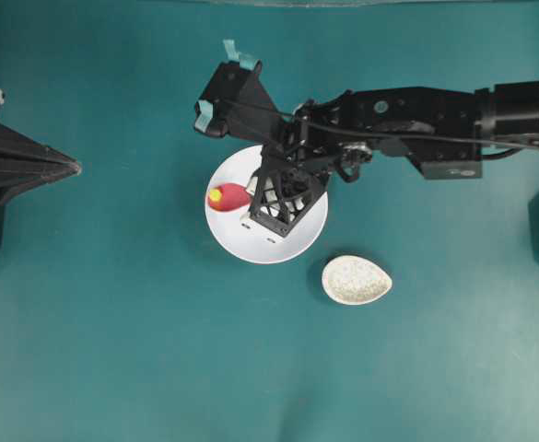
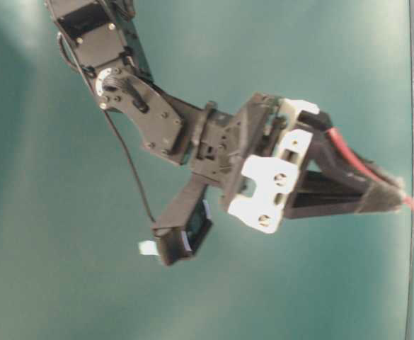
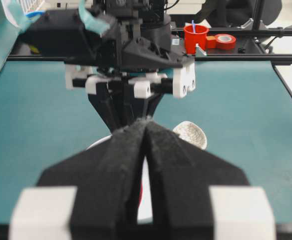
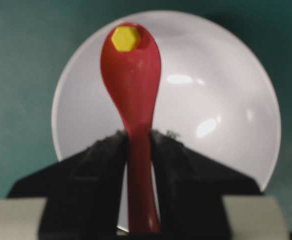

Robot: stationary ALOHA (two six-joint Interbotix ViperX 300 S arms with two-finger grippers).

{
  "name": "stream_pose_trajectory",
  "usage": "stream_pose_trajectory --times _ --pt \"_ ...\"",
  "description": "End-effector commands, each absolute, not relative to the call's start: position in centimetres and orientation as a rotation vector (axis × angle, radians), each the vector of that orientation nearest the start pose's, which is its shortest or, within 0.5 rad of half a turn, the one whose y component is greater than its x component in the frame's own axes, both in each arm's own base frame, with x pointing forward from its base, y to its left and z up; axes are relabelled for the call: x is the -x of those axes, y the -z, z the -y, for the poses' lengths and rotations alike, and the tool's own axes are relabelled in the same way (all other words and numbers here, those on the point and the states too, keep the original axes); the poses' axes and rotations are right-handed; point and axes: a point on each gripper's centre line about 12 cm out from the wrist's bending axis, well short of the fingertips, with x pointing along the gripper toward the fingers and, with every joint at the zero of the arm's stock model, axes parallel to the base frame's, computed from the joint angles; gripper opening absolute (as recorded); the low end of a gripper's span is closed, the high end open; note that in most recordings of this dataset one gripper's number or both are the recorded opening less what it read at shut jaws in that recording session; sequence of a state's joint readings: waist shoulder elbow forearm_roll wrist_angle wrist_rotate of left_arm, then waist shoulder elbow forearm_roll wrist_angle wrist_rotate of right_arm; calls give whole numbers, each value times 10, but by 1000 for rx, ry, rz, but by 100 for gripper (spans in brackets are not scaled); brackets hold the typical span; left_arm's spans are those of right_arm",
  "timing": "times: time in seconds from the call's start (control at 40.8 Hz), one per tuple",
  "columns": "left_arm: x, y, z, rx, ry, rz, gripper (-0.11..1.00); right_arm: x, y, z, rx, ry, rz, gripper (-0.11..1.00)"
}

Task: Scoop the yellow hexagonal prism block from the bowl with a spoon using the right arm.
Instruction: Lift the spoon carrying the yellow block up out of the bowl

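From overhead, my right arm reaches in from the right edge and hangs over the bowl, hiding much of it; the spoon pokes out to the left with the block sitting in its scoop, and a speckled rest lies apart on the teal table, just beyond the bowl's rim. My left gripper sits at the left edge, well away, its tips drawn to one point. The table-level view shows only the side of my right gripper, with the red handle running between its fingers, and no block at all. My left wrist camera looks past my own left fingers, pressed together on nothing, toward the right arm's underside, a sliver of bowl and the rest, plus a red cup and tape roll far behind the table. My right wrist camera gives the clearest look: my right fingers clamp the spoon's handle from both sides, the scoop is held over the bowl, and the block rests near the scoop's far tip.
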State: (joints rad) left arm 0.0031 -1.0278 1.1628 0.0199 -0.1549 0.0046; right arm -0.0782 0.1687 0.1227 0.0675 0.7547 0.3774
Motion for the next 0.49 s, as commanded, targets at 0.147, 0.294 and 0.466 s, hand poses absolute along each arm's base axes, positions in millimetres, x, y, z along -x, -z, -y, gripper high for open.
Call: stream_pose_trajectory --times 0.147,0.294,0.466 --pt "-191 -307 0 -29 0 51 -1 -453 -266 31 -425 218 -825 23" --pt "-191 -308 0 -29 0 52 -1 -450 -271 32 -396 197 -738 23" --pt "-191 -307 0 -29 0 51 -1 -445 -280 29 -319 152 -614 23"
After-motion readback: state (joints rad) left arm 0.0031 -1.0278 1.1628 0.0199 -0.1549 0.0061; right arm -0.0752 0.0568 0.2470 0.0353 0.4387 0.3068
